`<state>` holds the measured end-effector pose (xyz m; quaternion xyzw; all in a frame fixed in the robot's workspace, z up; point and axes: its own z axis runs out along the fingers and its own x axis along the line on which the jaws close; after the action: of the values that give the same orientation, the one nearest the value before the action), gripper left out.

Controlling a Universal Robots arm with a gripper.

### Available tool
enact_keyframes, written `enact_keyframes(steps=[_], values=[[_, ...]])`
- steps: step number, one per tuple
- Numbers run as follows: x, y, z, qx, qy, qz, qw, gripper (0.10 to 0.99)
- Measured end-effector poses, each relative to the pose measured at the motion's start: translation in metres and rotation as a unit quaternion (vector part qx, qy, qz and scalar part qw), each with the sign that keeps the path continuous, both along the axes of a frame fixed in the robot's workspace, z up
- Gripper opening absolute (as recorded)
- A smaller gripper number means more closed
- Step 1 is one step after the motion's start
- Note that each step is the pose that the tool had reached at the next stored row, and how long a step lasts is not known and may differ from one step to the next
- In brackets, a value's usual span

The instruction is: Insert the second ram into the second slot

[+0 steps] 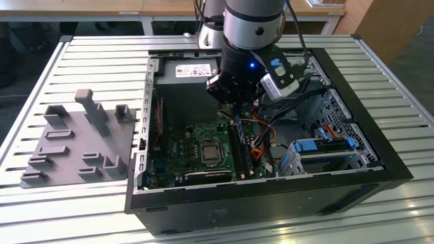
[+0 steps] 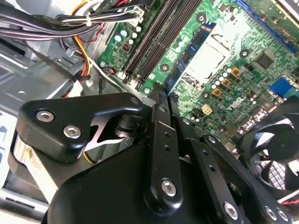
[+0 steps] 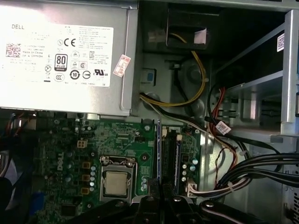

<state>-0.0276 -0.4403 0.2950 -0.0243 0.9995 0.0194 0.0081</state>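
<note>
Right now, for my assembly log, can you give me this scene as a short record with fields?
grip: gripper shut on the second ram
ram position: over the motherboard, near the memory slots, not seated
case: open computer case lying on a slatted table
aside: grey fixture at the exterior view's left

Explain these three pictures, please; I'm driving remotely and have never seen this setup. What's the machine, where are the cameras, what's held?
The exterior view, taken from off the robot arm, shows it reaching down into an open computer case on a slatted table, beside a grey fixture. Both wrist views ride on the arm, looking past the gripper at the green motherboard. The gripper is shut on the second ram, a thin blue stick seen edge-on, near the memory slots.
</note>
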Motion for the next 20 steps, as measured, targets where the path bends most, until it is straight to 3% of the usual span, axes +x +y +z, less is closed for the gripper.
enact_keyframes(steps=[8, 14, 20], values=[[-0.0003, -0.0008, -0.0038, 0.0000, 0.0000, -0.005, 1.0000, 0.137], [-0.0003, -0.0090, -0.0050, 0.0000, 0.0003, -0.017, 0.9999, 0.137], [0.0003, -0.0105, -0.0122, -0.0001, 0.0071, -0.018, 0.9998, 0.137]])
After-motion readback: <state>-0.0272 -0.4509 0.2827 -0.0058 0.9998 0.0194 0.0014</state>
